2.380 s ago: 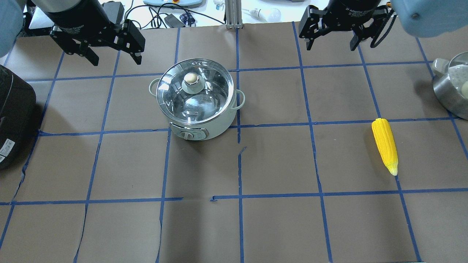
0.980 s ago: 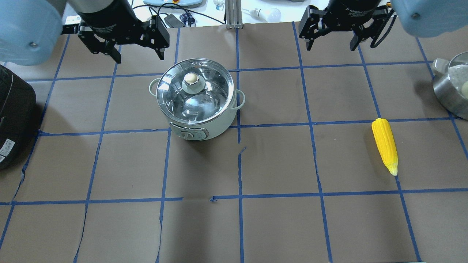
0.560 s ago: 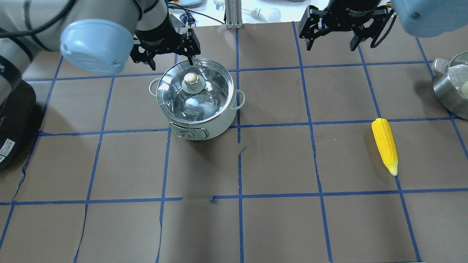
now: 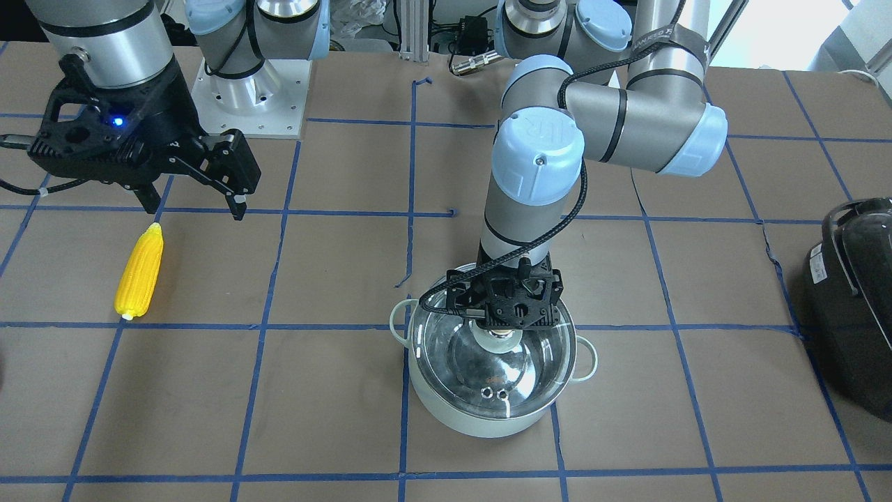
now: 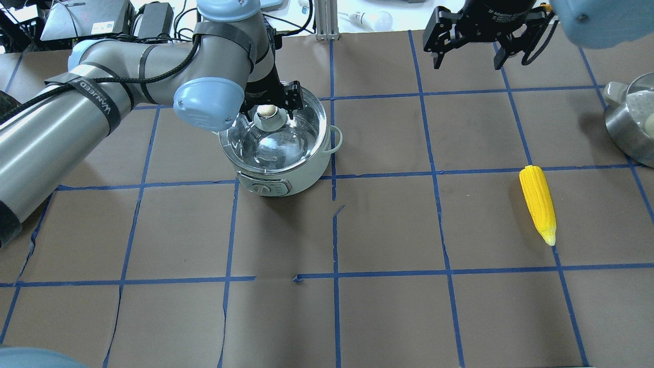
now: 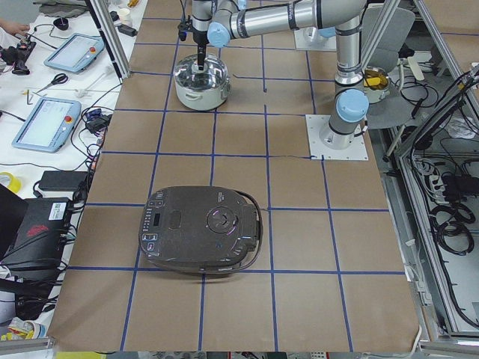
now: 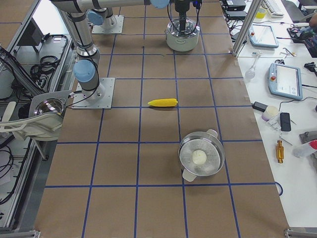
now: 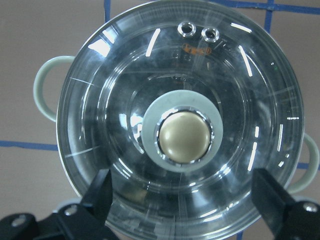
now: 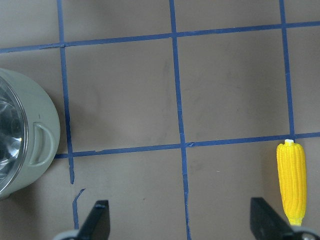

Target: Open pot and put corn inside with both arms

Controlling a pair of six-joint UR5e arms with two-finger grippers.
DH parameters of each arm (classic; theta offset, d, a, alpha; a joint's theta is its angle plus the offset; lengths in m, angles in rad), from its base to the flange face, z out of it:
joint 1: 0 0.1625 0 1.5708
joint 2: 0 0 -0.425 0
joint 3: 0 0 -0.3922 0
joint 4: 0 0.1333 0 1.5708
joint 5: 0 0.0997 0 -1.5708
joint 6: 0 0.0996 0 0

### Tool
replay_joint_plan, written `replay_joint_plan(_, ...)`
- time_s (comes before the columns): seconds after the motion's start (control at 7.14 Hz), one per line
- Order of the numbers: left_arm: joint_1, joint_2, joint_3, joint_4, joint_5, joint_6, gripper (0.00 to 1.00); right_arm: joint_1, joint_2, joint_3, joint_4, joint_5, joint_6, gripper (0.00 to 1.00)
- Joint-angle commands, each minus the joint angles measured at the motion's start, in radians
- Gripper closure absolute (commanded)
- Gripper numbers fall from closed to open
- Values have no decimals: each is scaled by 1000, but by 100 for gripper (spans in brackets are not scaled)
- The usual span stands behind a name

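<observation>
From the front, our left claw [image 4: 503,328] hangs right over the mint-green pot [image 4: 474,418], and the yellow corn [image 4: 140,272] lies far off on the surface [image 4: 334,390], over by our open right claw [image 4: 194,206]. From above, the glass lid [image 5: 286,148] is on and nothing shows inside. In the left wrist view the claw is spread wide, so we should drop straight down, keep the gold knob [image 8: 183,136] in the middle, then squeeze.
</observation>
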Motion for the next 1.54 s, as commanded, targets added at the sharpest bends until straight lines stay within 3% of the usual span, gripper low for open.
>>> replay_joint_plan(0.0,-1,0,1,-2,-5,12,37,-83,28,8,-11,-5,-102,0)
replay_joint_plan(0.28,1,3,4,0,-5,23,59,-148,95,9,-11,-14,-209,0)
replay_joint_plan(0.56,1,7,14,0,-5,24,73,-226,181,21,-47,-5,-266,0)
replay_joint_plan(0.98,54,70,53,-76,7,82,73,-328,241,211,-355,1,-432,0)
replay_joint_plan(1.12,126,82,92,-142,9,162,73,-362,267,225,-394,4,-486,0)
replay_joint_plan(1.4,257,96,80,-144,11,295,73,-384,310,223,-423,4,-510,0)
